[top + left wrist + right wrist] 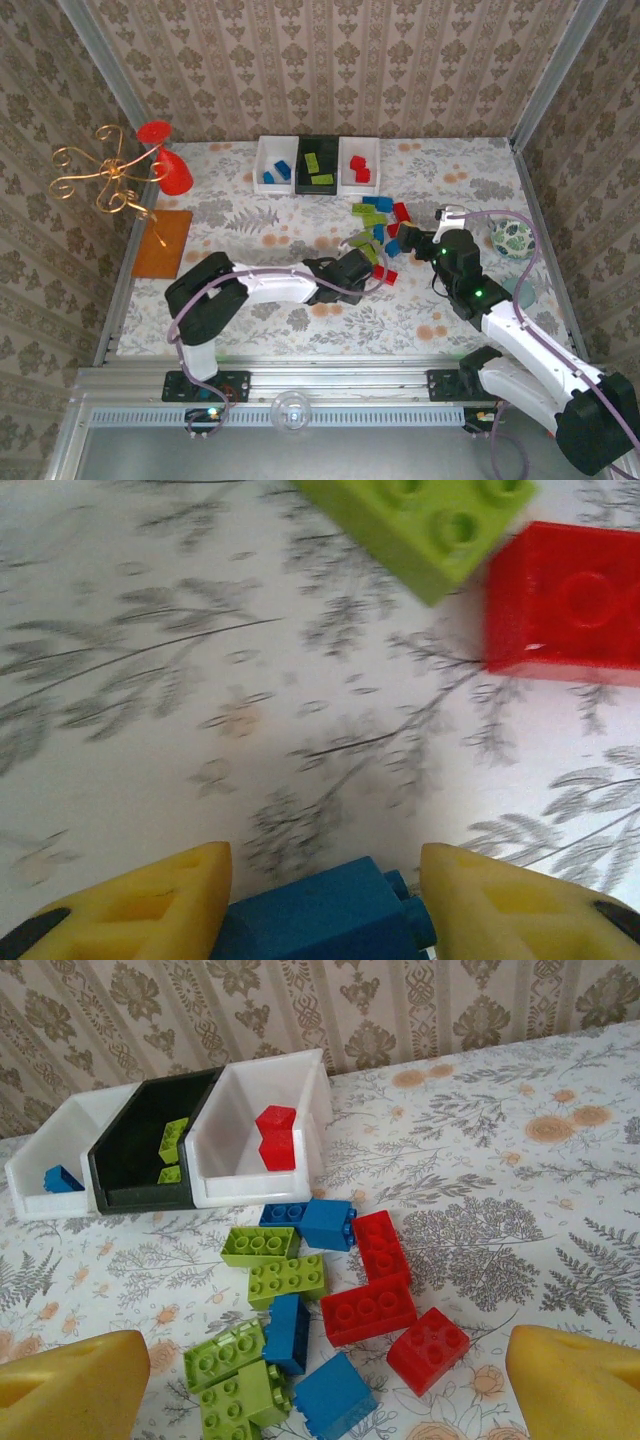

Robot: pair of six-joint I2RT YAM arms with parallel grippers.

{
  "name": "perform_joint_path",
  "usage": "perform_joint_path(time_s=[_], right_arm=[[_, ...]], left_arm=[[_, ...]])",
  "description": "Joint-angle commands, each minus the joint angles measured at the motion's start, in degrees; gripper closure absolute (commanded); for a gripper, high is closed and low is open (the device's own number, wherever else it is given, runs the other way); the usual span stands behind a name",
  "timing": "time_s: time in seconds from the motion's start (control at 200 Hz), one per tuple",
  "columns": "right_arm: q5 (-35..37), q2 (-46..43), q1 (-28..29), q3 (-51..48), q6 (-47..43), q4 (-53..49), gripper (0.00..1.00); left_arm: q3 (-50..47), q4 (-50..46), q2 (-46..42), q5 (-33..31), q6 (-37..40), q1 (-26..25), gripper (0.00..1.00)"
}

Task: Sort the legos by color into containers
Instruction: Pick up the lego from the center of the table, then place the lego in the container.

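My left gripper (372, 264) is low over the near edge of the lego pile (380, 222). In the left wrist view it (322, 860) is shut on a blue lego (320, 915), both yellow fingers against the brick's sides. Just ahead lie a lime lego (420, 520) and a red lego (565, 600). My right gripper (418, 240) hovers at the pile's right side, open, its fingers (70, 1385) spread wide around loose red, blue and lime bricks. At the back stand the containers: left white bin (262, 165) with blue bricks, black bin (318, 143) with lime ones, right white bin (343, 165) with red ones.
A red goblet (172, 165) and a gold wire stand (105, 175) occupy the back left. An orange mat (163, 243) lies at the left edge, and a teal patterned bowl (512, 238) sits at the right, beside my right arm. Wallpapered walls enclose the table.
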Motion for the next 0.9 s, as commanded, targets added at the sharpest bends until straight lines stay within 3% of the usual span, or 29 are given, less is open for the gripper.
perform_joint_path(time_s=[0.0, 0.205, 0.345, 0.545, 0.895], right_arm=[[-1.0, 0.5, -0.2, -0.6, 1.1, 1.1, 0.07], [-1.4, 0.6, -0.2, -0.7, 1.2, 1.2, 0.07], [-1.9, 1.0, -0.2, -0.5, 1.5, 1.4, 0.07], [-2.4, 1.4, -0.2, -0.4, 1.6, 1.3, 0.07], [-8.5, 4.3, 0.8, 0.6, 1.4, 3.4, 0.07]], left_arm=[[-2.6, 0.2, -6.7, -4.3, 1.5, 3.8, 0.57], [-1.4, 0.7, -15.2, -4.0, 11.3, 18.7, 0.57], [5.2, 2.2, -14.6, -2.9, 17.8, 29.1, 0.57], [20.6, 2.8, -1.6, 2.4, 19.9, 38.7, 0.57], [49.0, -3.5, 23.3, 6.7, 20.9, 44.8, 0.56]])
